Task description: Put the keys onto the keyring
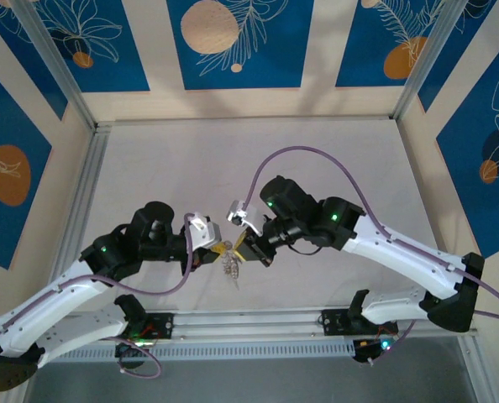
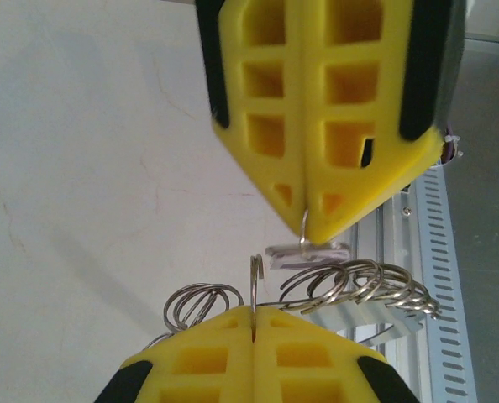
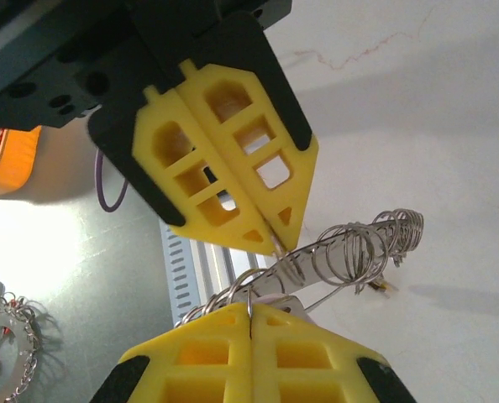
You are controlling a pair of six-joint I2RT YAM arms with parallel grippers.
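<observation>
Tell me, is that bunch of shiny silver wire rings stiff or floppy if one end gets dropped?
Probably floppy: the bunch of silver wire rings is separate loops linked loosely, dangling from the shut left gripper and right gripper. Likely light too: thin wire, carried by fingertip pinches alone.

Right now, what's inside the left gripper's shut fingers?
One thin wire ring, seen edge-on, sticks out of the seam of the left gripper. More rings fan out beside it. The part clamped between the pads is covered, so its depth can't be seen.
</observation>
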